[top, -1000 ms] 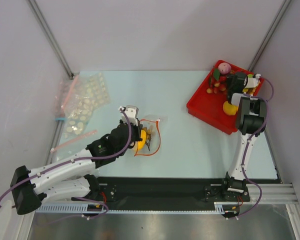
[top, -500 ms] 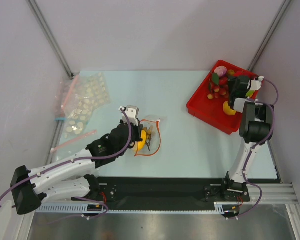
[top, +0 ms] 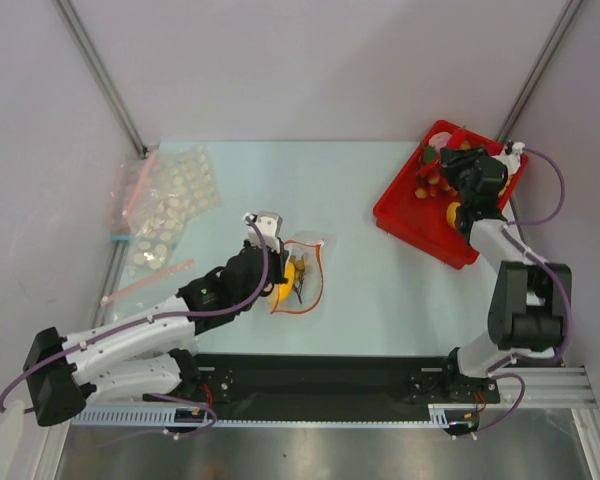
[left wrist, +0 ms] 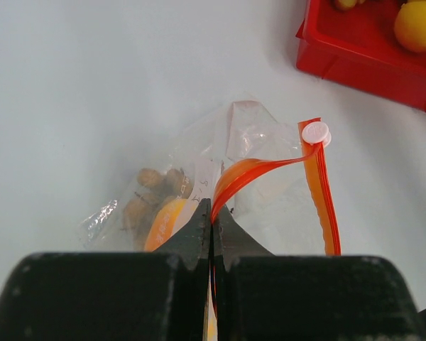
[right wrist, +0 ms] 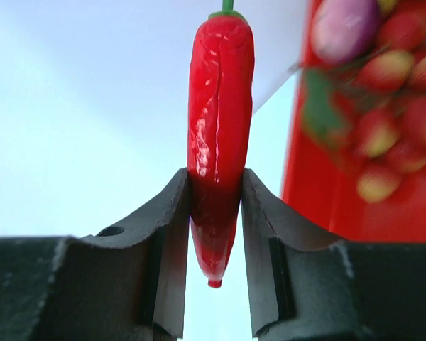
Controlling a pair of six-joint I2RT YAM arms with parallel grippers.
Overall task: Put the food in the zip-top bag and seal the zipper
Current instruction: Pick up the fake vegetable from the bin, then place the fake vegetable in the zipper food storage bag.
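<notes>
From above, the zip-top bag (top: pixel 304 276) lies on the surface (top: pixel 360 190) well left of the red tray (top: pixel 408 222). The left end effector (top: pixel 280 266) is at the bag's edge, and the right end effector (top: pixel 458 172) is over the tray.

The left wrist view shows the left end effector (left wrist: pixel 211 213) pinched shut on the zipper (left wrist: pixel 259 169). Brown nut clusters (left wrist: pixel 155 182) and an orange piece (left wrist: pixel 163 222) sit inside the bag (left wrist: pixel 250 135), and the tray (left wrist: pixel 362 58) is beyond.

In the right wrist view, the right end effector (right wrist: pixel 214 206) clamps a red chili (right wrist: pixel 220 106) just left of the tray (right wrist: pixel 299 167).

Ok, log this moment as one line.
left jaws: shut on zipper | right jaws: shut on red chili | zip-top bag: unsealed, some food inside
</notes>
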